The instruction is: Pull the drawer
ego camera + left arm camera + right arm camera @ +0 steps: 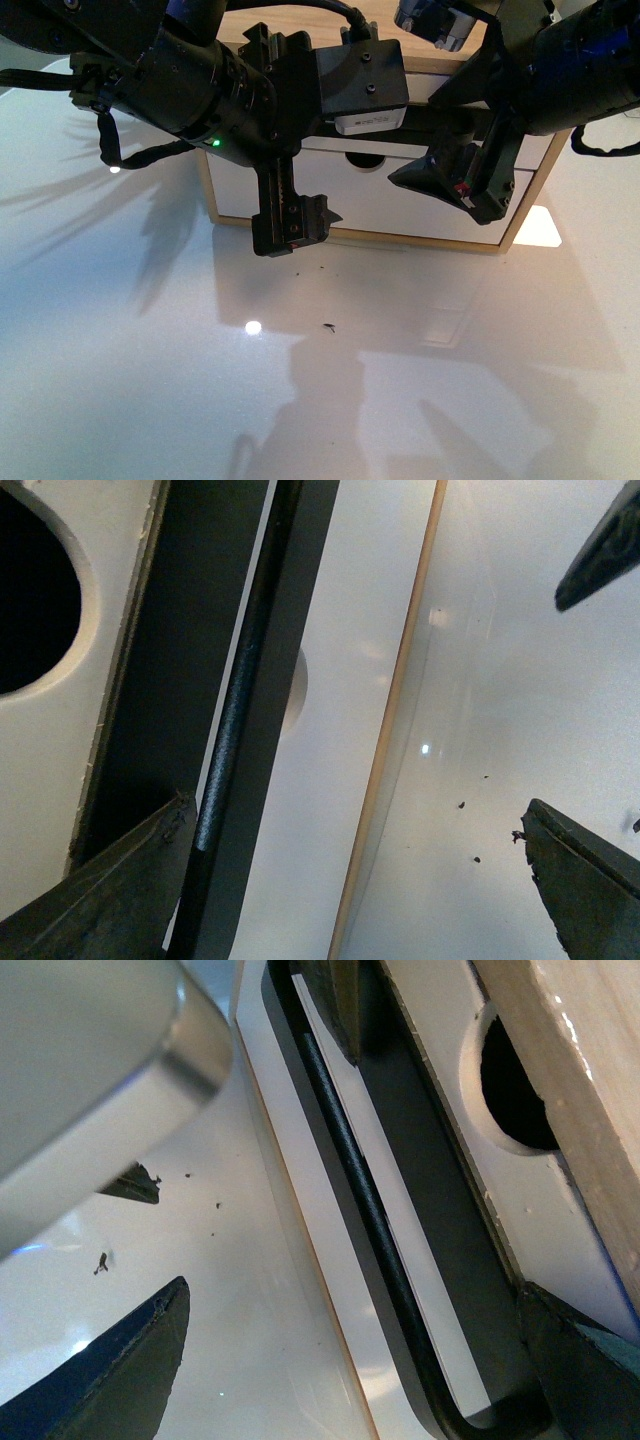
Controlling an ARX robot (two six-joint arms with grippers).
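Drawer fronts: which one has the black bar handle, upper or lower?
The lower drawer, nearest the tabletop: the black bar handle runs along its notched top edge. The upper front shows only a round hole.

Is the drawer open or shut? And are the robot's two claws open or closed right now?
drawer: looks shut, not pulled out yet.
black handle: free, nothing squeezing it.
left gripper: open, in front of the drawer.
right gripper: open, with the handle showing between its fingers in its wrist view.
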